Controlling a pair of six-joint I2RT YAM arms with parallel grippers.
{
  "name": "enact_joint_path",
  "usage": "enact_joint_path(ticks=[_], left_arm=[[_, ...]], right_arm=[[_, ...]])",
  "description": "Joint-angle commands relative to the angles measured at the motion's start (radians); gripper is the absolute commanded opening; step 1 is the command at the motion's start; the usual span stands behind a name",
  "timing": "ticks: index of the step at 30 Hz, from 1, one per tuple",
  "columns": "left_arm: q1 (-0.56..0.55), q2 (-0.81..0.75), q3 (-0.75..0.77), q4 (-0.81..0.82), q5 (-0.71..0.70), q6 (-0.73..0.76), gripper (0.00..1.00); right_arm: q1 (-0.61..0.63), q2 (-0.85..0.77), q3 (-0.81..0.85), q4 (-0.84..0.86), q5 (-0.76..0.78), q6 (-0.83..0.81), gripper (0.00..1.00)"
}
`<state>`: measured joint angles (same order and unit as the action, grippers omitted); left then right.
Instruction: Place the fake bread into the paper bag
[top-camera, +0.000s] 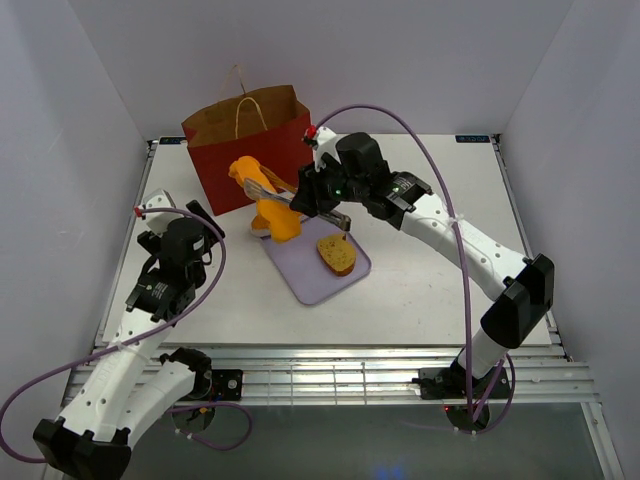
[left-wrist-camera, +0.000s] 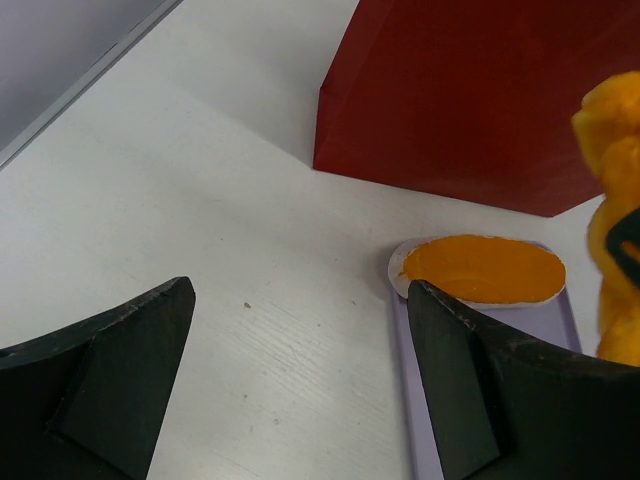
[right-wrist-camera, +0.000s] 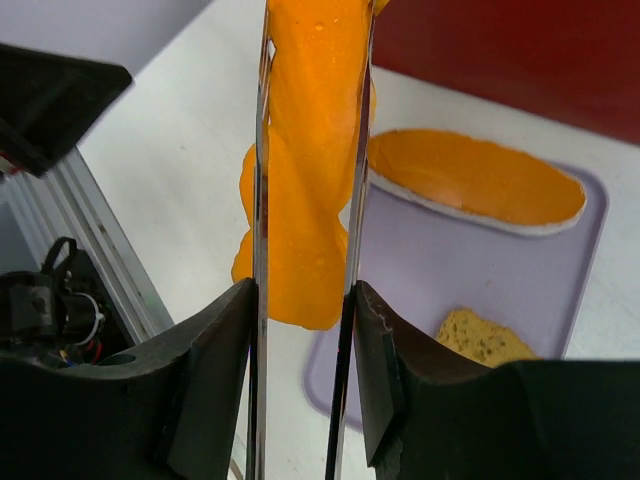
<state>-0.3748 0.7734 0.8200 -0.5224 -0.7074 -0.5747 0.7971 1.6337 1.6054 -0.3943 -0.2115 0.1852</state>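
- The right gripper (right-wrist-camera: 300, 295) is clamped on the two blades of the tongs (right-wrist-camera: 262, 200), its fingers (right-wrist-camera: 215, 340) pressing them from both sides.
- The tongs in turn pinch a twisted orange loaf (right-wrist-camera: 310, 150). It fills the gap between the blades and reaches out beyond the gripper.
- From above, the loaf (top-camera: 268, 205) sits just in front of the bag (top-camera: 225, 170), against its red face and outside its open top. It is over the far left end of the tray (top-camera: 310, 285).
- The bag stands upright at the back left of the table (top-camera: 430, 290), with one loop handle (top-camera: 250, 112) raised above its brown inside.
- A flat orange slice (right-wrist-camera: 475, 178) lies on the far end of the tray, near the bag's base.
- A brown-crusted slice (top-camera: 337, 254) lies on the tray's near right part, below the right gripper and not touching it.
- The left gripper (left-wrist-camera: 300, 295) has its jaws wide apart and holds nothing. It hovers over bare table left of the tray, pointing at the bag's lower corner.
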Motion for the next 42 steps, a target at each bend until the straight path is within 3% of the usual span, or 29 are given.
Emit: enact_joint_path(ticks=[1,17,28,42], left_arm=[[0.007,0.009,0.004,0.015,-0.015,0.010,0.98],[0.007,0.070,0.005,0.012,-0.006,0.003,0.98],[0.007,0.107,0.007,0.015,0.023,0.001,0.98],[0.007,0.102,0.007,0.018,0.023,0.007,0.98]], right_arm=[[-0.001,-0.018,0.120,0.057,-0.017,0.016,0.47],[-0.068,0.238,0.559,0.179,0.061,0.140,0.47],[-0.170,0.301,0.564,0.362,0.103,0.220,0.48],[-0.225,0.354,0.547,0.595,0.104,0.151,0.51]])
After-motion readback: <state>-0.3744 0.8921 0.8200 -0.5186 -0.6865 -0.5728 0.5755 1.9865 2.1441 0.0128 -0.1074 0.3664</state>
